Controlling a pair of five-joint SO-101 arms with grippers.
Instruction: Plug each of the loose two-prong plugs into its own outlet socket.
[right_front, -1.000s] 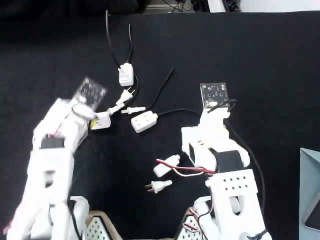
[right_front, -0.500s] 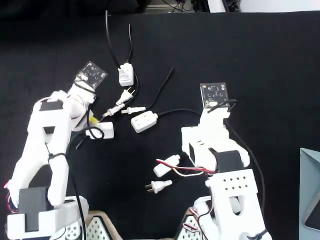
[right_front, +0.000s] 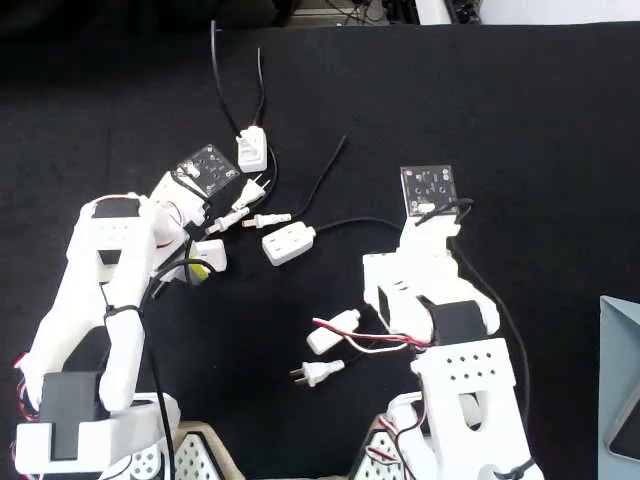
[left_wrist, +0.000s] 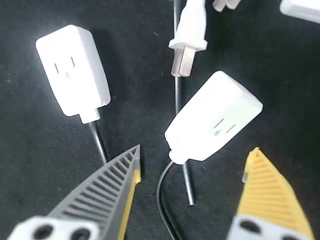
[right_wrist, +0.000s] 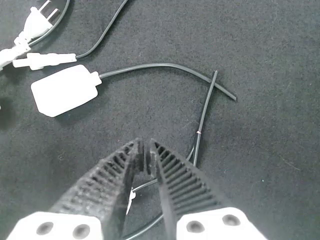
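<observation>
Swung inward since a second earlier, the left claw (left_wrist: 196, 150) hung wide open and empty over a socket (left_wrist: 215, 120), which an off-centre squeeze could have twisted aside.

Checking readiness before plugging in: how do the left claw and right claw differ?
The left claw is open, the right claw shut. The left claw flanks an outlet socket; the right claw holds nothing. The left claw shows yellow, the right claw looks dark grey. Both are ridged.
</observation>
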